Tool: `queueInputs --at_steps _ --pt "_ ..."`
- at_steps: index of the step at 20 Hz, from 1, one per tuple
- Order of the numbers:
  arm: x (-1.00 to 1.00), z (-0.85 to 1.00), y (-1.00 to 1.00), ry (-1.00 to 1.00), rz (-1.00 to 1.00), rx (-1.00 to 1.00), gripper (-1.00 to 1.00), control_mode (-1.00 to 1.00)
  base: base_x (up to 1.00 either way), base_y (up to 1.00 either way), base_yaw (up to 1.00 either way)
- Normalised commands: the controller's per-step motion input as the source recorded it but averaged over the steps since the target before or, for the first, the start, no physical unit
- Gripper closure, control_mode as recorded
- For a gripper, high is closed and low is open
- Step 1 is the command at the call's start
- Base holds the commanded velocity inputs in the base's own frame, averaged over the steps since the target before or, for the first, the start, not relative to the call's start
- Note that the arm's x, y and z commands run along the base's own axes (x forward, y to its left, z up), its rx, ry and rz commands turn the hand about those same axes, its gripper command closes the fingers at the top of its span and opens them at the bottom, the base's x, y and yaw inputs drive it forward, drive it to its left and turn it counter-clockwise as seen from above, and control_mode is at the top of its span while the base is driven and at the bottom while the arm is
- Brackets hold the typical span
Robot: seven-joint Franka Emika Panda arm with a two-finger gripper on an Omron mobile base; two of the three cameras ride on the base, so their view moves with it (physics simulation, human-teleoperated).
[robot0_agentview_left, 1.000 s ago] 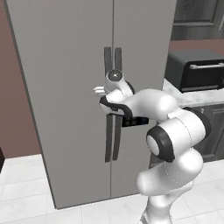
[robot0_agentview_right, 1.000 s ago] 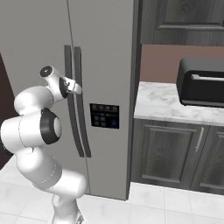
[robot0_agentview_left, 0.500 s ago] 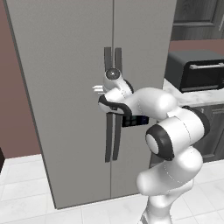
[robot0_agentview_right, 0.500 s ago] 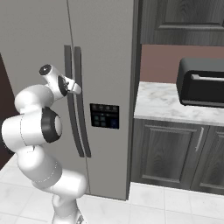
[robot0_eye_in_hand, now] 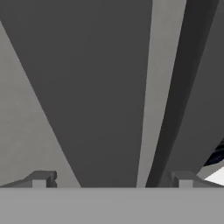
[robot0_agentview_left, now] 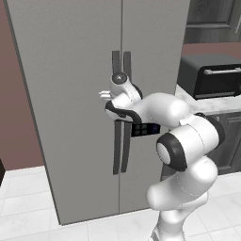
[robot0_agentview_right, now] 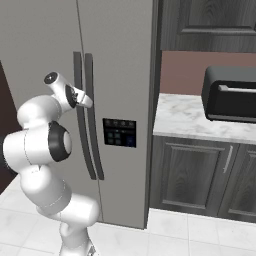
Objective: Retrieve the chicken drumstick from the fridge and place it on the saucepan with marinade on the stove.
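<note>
The wide-open white gripper (robot0_eye_in_hand: 111, 178) faces the tall grey fridge's (robot0_agentview_left: 61, 94) long dark left handle (robot0_eye_in_hand: 94, 96), straight ahead at 12 o'clock, running up and down.

Both base cameras are looking forward from behind the arm, left and right, sharing the fridge (robot0_agentview_left: 84, 94) doors, their dark handles (robot0_agentview_right: 89, 120) and the counter (robot0_agentview_right: 200, 120) beside it, while the hand camera is sitting very close against one handle (robot0_eye_in_hand: 92, 96).
</note>
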Motion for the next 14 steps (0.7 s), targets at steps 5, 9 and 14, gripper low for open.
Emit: queueInputs --at_steps 5,9,14 --pt "-0.26 0.00 0.00 -0.02 0.00 0.00 -1.00 -1.00 0.00 0.00 0.00" --pt "-0.02 0.00 0.00 0.00 0.00 0.00 -1.00 -1.00 0.00 0.00 0.00" --pt "0.07 -0.13 0.00 -0.02 0.02 0.00 -1.00 -1.00 0.00 0.00 0.00"
